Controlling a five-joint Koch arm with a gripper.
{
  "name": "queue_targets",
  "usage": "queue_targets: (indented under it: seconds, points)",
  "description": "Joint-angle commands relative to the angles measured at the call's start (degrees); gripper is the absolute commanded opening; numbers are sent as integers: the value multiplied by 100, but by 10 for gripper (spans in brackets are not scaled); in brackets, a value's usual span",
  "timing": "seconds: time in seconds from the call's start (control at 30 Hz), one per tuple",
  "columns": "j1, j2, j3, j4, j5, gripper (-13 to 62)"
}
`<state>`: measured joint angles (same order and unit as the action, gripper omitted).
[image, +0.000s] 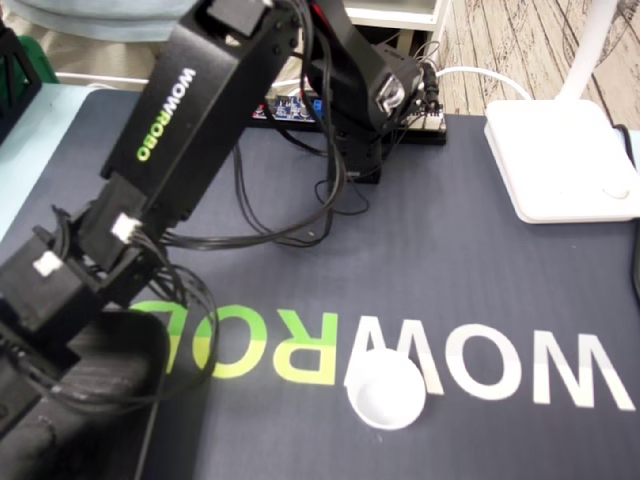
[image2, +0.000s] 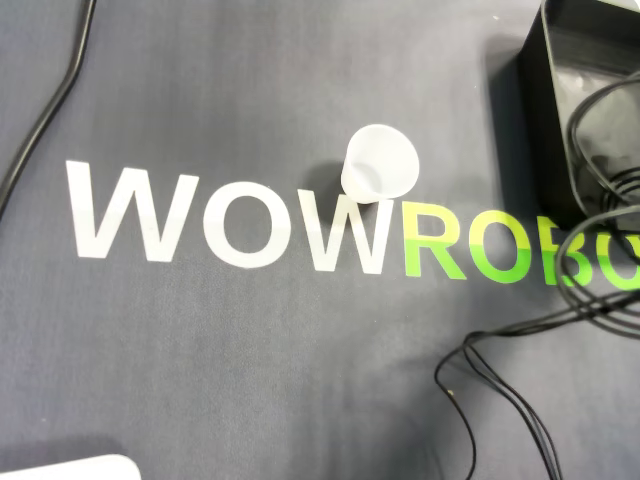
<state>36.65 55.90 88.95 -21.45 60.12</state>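
- On the dark mat (image: 480, 260) printed WOWROBO, a small white plastic cup (image: 385, 390) stood upright on the lettering, where the white letters met the green ones.
- We saw nothing inside the cup in either view; it looked empty.
- The gripper (image: 80, 390) sat low at the fixed view's left edge, well apart from the cup. Its tips were cut off, so we could not tell whether its jaws were parted or closed.
- We judged the cup untouched, with reach, grasp and lift all left to do.
- A white lamp base (image: 560, 160) overlapped the mat's right edge.
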Motion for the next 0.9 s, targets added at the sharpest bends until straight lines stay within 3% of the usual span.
queue_targets:
  seconds: [0.0, 0.5, 0.77, 0.87]
  points:
    - [-70, 44, -501, -404, 123, 20]
    - [0, -105, -598, -545, 26, 19]
    - [-79, 835, -606, -220, -1116, 19]
    - [-272, 1538, -580, 281, -2118, 20]
